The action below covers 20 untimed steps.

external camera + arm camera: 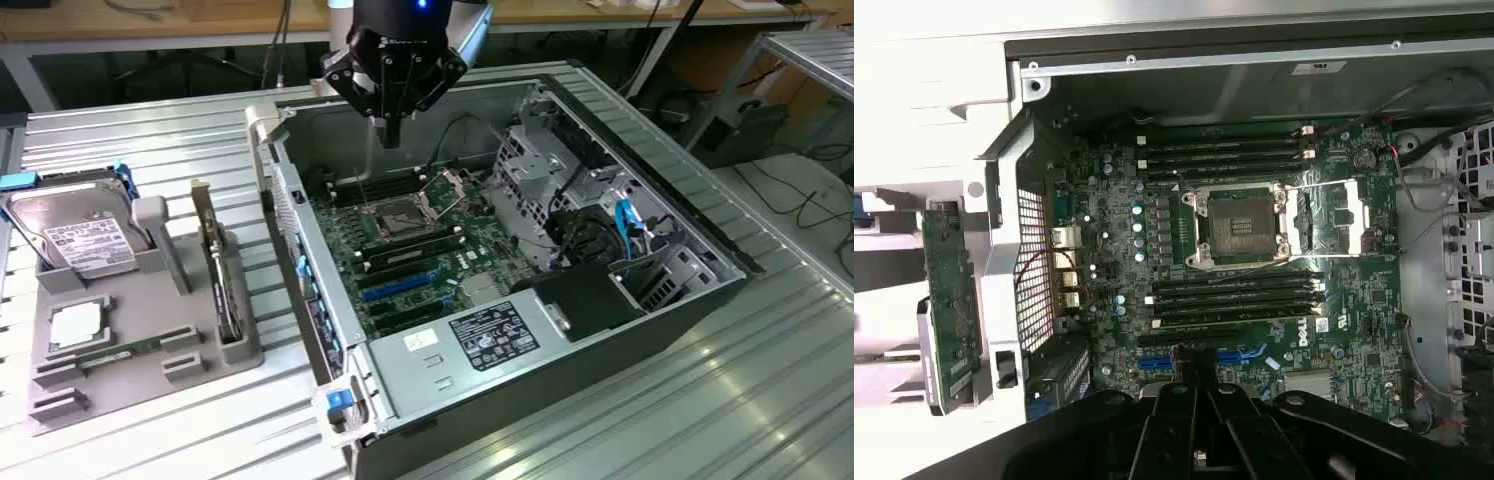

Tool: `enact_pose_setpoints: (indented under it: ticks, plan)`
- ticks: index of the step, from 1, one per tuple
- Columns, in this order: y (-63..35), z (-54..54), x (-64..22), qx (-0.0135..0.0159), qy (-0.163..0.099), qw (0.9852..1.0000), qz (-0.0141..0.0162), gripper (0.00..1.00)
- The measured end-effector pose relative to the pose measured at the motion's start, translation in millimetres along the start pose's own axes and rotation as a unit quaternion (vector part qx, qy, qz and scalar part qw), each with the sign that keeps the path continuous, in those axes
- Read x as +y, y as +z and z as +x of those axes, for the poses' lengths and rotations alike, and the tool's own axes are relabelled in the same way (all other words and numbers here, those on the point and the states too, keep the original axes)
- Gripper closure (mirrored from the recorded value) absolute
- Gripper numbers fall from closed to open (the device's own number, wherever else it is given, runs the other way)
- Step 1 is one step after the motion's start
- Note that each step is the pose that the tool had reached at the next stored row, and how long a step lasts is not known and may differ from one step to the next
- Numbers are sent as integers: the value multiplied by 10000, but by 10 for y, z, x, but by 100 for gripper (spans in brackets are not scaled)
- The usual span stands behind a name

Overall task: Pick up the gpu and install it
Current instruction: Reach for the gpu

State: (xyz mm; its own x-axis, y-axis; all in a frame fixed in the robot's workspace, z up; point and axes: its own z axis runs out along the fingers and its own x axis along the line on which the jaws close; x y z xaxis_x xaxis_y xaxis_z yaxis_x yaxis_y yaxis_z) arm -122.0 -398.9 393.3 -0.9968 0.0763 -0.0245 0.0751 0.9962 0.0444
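Nothing is installed yet: the hand (pixel 388 136), pressed together and empty, hangs over the open computer case (pixel 287 190), while the gpu (pixel 214 265) stands upright in the grey holder (pixel 134 375) on the bench (pixel 160 130), well apart.

Arm (pixel 400 15) above claw (pixel 390 135) cut off; gpu (pixel 216 270) face hidden, edge-on.
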Motion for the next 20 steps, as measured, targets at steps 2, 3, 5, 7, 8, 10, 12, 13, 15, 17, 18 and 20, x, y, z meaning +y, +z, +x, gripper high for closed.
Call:
enact_pose_setpoints:
  ticks: [2,3,5,7,8,10,12,13,15,17,18,20]
  plan:
    - [0,0,0,0,0,10000,0,89]
    - [0,0,0,0,0,10000,0,89]
    - [0,0,0,0,0,10000,0,89]
    - [0,0,0,0,0,10000,0,89]
    - [0,0,0,0,0,10000,0,89]
    - [0,0,0,0,0,10000,0,89]
    - [-2,31,-12,0,1,10000,1,89]
    - [-3,61,-25,-1,-1,10000,0,89]
    - [-6,138,-51,0,-1,10000,1,89]
    - [-8,213,-73,-1,-1,10000,0,89]
    - [-9,256,-82,-1,-1,10000,0,89]
    - [-8,344,-97,-1,-1,10000,0,89]
